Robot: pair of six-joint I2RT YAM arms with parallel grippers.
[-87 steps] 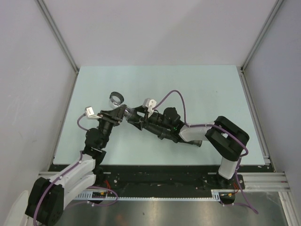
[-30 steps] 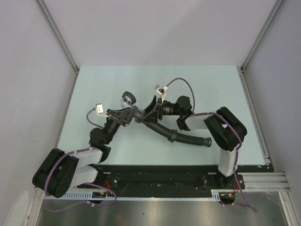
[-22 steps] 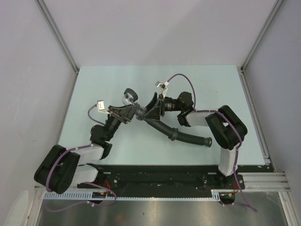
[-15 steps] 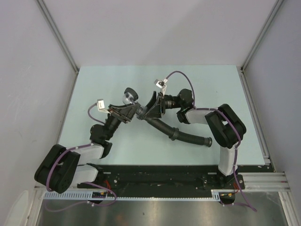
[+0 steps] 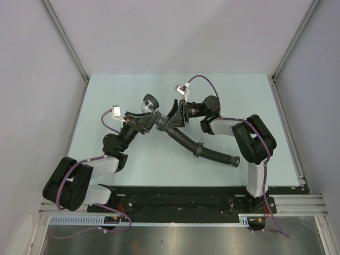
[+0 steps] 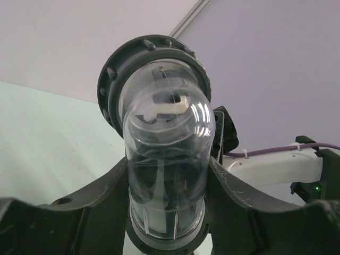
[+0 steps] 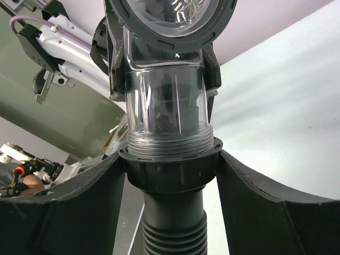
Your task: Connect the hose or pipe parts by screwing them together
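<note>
left gripper (image 6: 167, 215) clamped on the clear elbow fitting (image 6: 166, 138); right gripper (image 7: 170, 183) squeezing the black ribbed hose (image 7: 172, 236) at its collar (image 7: 170, 171), fitting's threaded end sitting in it.

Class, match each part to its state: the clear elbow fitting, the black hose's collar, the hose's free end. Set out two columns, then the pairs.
1 clear elbow fitting
2 hose collar
3 free hose end

A lying on the table
B held in the left gripper
C held in the right gripper

Pairs: 1-B, 2-C, 3-A
</note>
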